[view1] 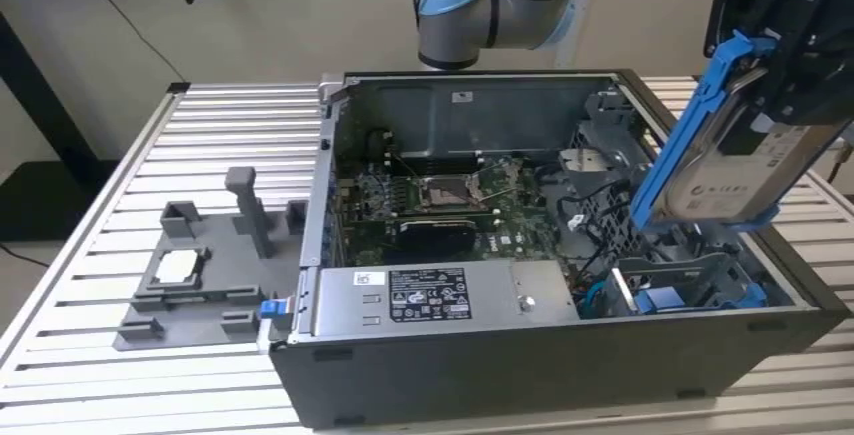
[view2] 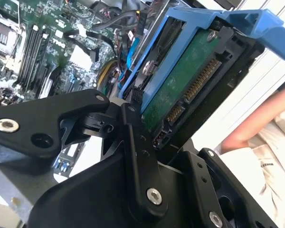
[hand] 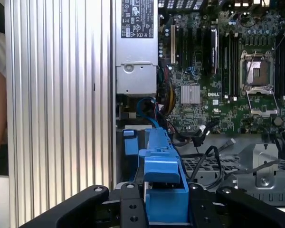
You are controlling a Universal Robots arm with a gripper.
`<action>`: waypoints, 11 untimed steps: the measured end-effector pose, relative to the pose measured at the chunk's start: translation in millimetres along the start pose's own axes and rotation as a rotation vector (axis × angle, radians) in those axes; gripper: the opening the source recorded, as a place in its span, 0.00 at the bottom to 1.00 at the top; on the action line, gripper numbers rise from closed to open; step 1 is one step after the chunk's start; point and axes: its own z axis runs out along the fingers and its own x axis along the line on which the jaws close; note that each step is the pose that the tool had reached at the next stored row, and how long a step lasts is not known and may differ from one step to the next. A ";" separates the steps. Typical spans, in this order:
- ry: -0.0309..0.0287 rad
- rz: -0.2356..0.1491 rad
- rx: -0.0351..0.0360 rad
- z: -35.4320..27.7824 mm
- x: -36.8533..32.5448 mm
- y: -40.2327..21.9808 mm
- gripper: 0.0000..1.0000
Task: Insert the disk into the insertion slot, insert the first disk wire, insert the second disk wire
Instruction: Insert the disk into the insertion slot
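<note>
Blue plastic is framing the disk [view1: 727, 170], and the gripper [hand: 164, 206] is holding it by that frame. In both wrist views the black fingers [hand: 128, 209] are pressing on the two sides of the carrier.

In the exterior view the disk is hanging in the air at about 2 o'clock, steeply tilted. The insertion slot [view1: 681, 280] is lying below it at about 4 o'clock, in the corner of the open computer case [view1: 534, 375]. The disk is not touching the slot.

I think the step in hand is bringing the disk to the slot. To do it well, the tilt should be taken out so that the carrier is meeting the blue rails squarely. The descent should be slow, because loose cables [hand: 206, 156] are lying just beside the bay and could be caught.

The disk is looking flat and silver, with a white label on one face. The second wrist view is showing a green board and a connector row on the other face.
</note>
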 end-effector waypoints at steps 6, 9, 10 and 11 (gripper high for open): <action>0.0003 0.000 0.0000 8.6 3.2 -2.8 0.33; 0.0002 0.000 0.0000 13.3 5.5 -4.3 0.33; 0.0001 0.000 0.0000 14.5 5.8 -4.6 0.33; 0.0001 0.000 0.0000 15.9 6.3 -4.9 0.33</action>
